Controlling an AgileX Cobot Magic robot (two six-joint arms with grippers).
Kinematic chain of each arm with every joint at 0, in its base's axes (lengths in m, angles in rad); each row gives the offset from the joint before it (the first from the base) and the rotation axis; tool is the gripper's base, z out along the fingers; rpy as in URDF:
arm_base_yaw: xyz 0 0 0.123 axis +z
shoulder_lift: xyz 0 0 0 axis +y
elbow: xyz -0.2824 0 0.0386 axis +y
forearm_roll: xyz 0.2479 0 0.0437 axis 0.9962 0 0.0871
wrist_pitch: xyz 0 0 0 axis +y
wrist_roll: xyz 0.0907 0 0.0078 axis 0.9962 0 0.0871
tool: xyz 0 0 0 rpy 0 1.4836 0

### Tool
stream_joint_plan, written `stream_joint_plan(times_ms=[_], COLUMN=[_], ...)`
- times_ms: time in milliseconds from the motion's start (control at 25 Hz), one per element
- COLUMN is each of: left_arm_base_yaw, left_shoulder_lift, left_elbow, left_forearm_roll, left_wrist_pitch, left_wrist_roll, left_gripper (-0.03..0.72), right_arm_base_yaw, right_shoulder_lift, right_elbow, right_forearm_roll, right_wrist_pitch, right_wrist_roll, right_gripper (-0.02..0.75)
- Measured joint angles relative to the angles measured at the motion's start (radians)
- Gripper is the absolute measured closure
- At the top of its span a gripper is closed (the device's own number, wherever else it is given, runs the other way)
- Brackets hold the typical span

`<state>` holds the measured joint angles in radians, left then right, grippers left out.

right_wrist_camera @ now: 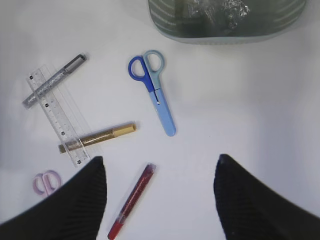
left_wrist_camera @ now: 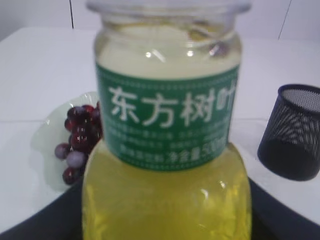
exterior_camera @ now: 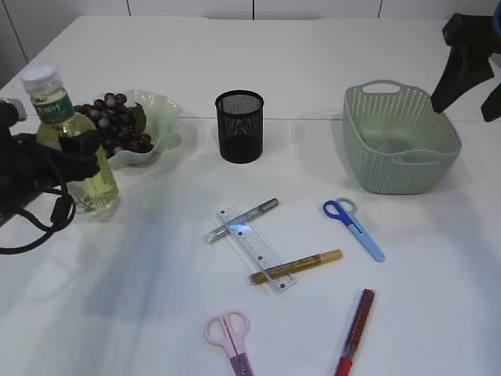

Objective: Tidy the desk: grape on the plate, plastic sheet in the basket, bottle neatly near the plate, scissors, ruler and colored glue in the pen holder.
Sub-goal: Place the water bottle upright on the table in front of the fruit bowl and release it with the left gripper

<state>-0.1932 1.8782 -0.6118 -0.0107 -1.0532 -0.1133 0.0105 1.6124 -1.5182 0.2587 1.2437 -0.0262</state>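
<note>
My left gripper point(exterior_camera: 78, 153) is shut on the bottle point(exterior_camera: 74, 145) of yellow liquid with a green label point(left_wrist_camera: 167, 115), held in the air just left of the pale green plate point(exterior_camera: 160, 117). The grapes point(exterior_camera: 117, 125) lie on the plate. My right gripper point(exterior_camera: 470, 74) is open and empty, held high above the basket point(exterior_camera: 399, 141); the crumpled plastic sheet point(right_wrist_camera: 215, 10) lies inside it. On the table lie the clear ruler point(exterior_camera: 258, 251), silver point(exterior_camera: 243, 221), gold point(exterior_camera: 297, 266) and red point(exterior_camera: 356, 321) glue pens, blue scissors point(exterior_camera: 354, 227) and pink scissors point(exterior_camera: 231, 337). The black mesh pen holder point(exterior_camera: 239, 125) stands mid-table.
The left arm's cables point(exterior_camera: 31, 211) trail over the table at the left edge. The silver and gold glue pens lie across the ruler.
</note>
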Motion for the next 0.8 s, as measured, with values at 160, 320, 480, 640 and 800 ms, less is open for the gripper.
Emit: stream_joint_plan(times_ms=[160,320,480,640,800], left_arm_base_yaw=[0.000,0.000,0.000,0.000,0.000], left_shoulder_lift=[0.055,0.093,0.138,0.161,0.165], left_elbow=[0.000,-0.027,-0.062,-0.077,-0.079], left_forearm_roll=[-0.015,-0.040,-0.040,-0.040,-0.040], left_wrist_pitch=[-0.004,-0.010,-0.018,-0.042,-0.050], left_wrist_roll=[0.011,0.030,0.037,0.039,0.042], left_gripper=[0.251,0.251,0.251,0.251,0.251], right_arm_base_yaw=[0.000,0.000,0.000,0.000,0.000], right_shoulder_lift=[0.000,0.000,0.000,0.000,0.000], right_elbow=[0.000,0.000,0.000,0.000,0.000], right_forearm_roll=[0.000,0.000,0.000,0.000,0.000], right_wrist_pitch=[0.000,0.000,0.000,0.000,0.000], right_wrist_roll=[-0.002,-0.007,-0.011,-0.012,-0.013], right_gripper=[0.214,0.214,0.214,0.214,0.214])
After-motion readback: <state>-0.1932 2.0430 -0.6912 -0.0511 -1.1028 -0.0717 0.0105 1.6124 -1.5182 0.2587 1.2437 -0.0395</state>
